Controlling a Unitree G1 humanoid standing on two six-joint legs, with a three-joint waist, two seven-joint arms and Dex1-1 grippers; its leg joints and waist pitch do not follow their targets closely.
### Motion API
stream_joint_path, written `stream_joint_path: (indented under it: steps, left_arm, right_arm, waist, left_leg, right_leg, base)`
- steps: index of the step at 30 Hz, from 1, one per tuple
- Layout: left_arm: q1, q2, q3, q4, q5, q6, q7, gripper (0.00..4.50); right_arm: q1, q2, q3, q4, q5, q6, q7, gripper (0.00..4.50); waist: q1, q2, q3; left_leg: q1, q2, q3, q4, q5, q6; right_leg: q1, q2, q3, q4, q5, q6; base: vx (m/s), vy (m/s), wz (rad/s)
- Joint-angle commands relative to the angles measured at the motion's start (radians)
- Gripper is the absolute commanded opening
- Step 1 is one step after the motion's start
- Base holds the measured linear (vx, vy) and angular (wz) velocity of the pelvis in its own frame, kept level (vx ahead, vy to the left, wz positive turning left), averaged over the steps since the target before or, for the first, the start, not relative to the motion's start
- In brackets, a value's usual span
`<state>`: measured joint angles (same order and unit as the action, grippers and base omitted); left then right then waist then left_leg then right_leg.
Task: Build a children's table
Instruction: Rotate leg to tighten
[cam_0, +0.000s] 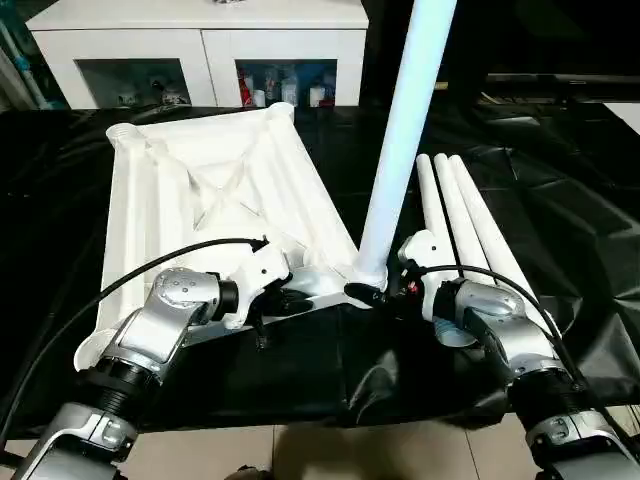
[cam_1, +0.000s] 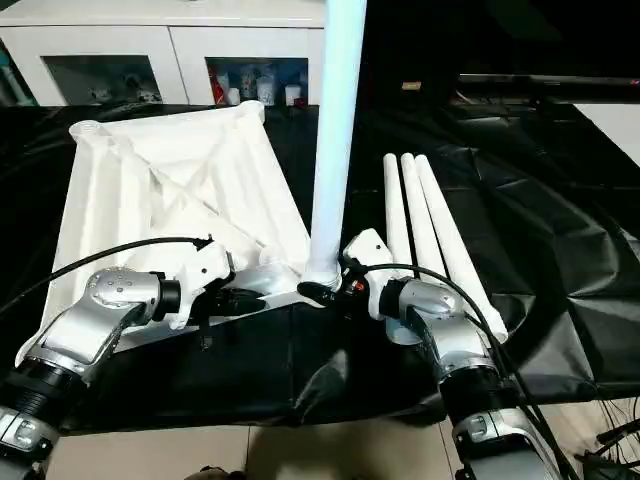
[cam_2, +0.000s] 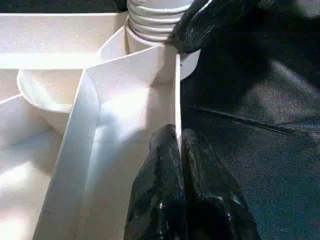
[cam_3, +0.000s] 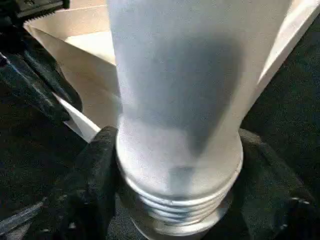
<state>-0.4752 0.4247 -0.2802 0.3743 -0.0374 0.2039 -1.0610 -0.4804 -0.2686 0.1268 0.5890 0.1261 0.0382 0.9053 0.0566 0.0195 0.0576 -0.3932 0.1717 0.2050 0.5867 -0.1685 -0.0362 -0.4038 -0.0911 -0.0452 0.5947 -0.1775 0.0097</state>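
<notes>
The white tabletop (cam_0: 200, 190) lies upside down on the black cloth, ribs facing up. One white leg (cam_0: 400, 150) stands upright with its threaded end in the near right corner socket (cam_0: 345, 275). My right gripper (cam_0: 372, 292) holds that leg at its base, with black fingers (cam_3: 97, 165) pressed against either side of the threaded collar (cam_3: 175, 200). My left gripper (cam_2: 179, 135) is shut on the thin near rim (cam_2: 176, 90) of the tabletop, just beside that socket. Three more legs (cam_0: 465, 220) lie side by side to the right.
A white cabinet (cam_0: 200, 50) with glass doors stands behind the work area. Black cloth (cam_0: 560, 200) covers the surface, wrinkled at the right and hanging over the near edge (cam_0: 380, 390). Black cables run along both forearms.
</notes>
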Motion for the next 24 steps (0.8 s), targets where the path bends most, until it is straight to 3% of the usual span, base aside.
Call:
stream_joint_path:
  steps: [1, 12, 14, 16, 18, 21, 22, 24]
  left_arm:
    - [0.015, 0.006, 0.001, -0.02, -0.016, 0.005, -0.018, 0.0]
    - [0.013, -0.015, -0.008, -0.006, -0.006, 0.007, 0.002, 0.0]
    - [0.005, -0.04, -0.014, 0.01, 0.012, 0.012, 0.043, 0.0]
    - [-0.009, -0.072, -0.025, 0.036, 0.038, 0.018, 0.098, 0.0]
    - [-0.027, -0.109, -0.035, 0.068, 0.062, 0.026, 0.152, 0.0]
    - [-0.069, -0.182, -0.045, 0.136, 0.094, 0.044, 0.252, 0.0]
    - [-0.079, -0.199, -0.046, 0.151, 0.101, 0.048, 0.276, 0.0]
    - [-0.103, -0.236, -0.047, 0.193, 0.119, 0.058, 0.341, 0.0]
  right_arm:
    - [0.016, -0.013, -0.01, -0.009, 0.016, 0.017, 0.005, 2.83]
    - [0.035, 0.021, -0.02, 0.028, -0.012, 0.019, -0.088, 2.74]
    - [0.028, 0.046, -0.032, 0.057, -0.027, 0.016, -0.167, 2.74]
    - [0.016, 0.082, -0.053, 0.087, -0.031, 0.027, -0.258, 2.74]
    - [-0.001, 0.119, -0.073, 0.12, -0.037, 0.03, -0.356, 2.74]
    - [-0.051, 0.185, -0.11, 0.196, -0.039, 0.057, -0.532, 2.74]
    - [-0.062, 0.199, -0.113, 0.212, -0.039, 0.059, -0.56, 2.74]
    - [-0.086, 0.229, -0.111, 0.242, -0.048, 0.06, -0.62, 2.74]
  waist:
    - [0.001, -0.001, -0.064]
    - [0.0, 0.002, -0.064]
    - [-0.004, 0.002, -0.061]
    - [-0.01, 0.001, -0.052]
    - [-0.014, 0.0, -0.051]
    - [-0.025, 0.005, -0.049]
    - [-0.025, 0.006, -0.049]
    - [-0.025, 0.007, -0.05]
  left_leg:
    - [0.027, 0.06, -0.027, -0.074, -0.237, 0.057]
    - [0.028, 0.06, -0.027, -0.074, -0.238, 0.054]
    - [0.029, 0.06, -0.028, -0.078, -0.268, 0.041]
    - [0.034, 0.059, -0.031, -0.085, -0.349, 0.006]
    - [0.039, 0.058, -0.035, -0.087, -0.399, -0.019]
    - [0.041, 0.056, -0.041, -0.09, -0.45, -0.044]
    - [0.047, 0.055, -0.041, -0.089, -0.471, -0.051]
    - [0.046, 0.054, -0.042, -0.088, -0.478, -0.05]
  right_leg:
    - [0.039, -0.054, 0.037, -0.055, -0.138, -0.275]
    - [0.038, -0.053, 0.036, -0.054, -0.127, -0.279]
    - [0.037, -0.054, 0.036, -0.059, -0.168, -0.273]
    - [0.031, -0.055, 0.038, -0.072, -0.29, -0.248]
    - [0.028, -0.059, 0.039, -0.08, -0.373, -0.221]
    - [0.02, -0.058, 0.039, -0.088, -0.431, -0.193]
    - [0.015, -0.058, 0.038, -0.092, -0.456, -0.187]
    - [0.015, -0.057, 0.038, -0.095, -0.458, -0.18]
  base:
    - [0.0, 0.0, 0.0]
    - [0.0, 0.0, 0.0]
    - [0.0, 0.0, 0.0]
    - [0.0, 0.0, 0.0]
    - [0.0, 0.0, 0.0]
    - [0.0, 0.0, 0.0]
    - [0.0, 0.0, 0.0]
    - [0.0, 0.0, 0.0]
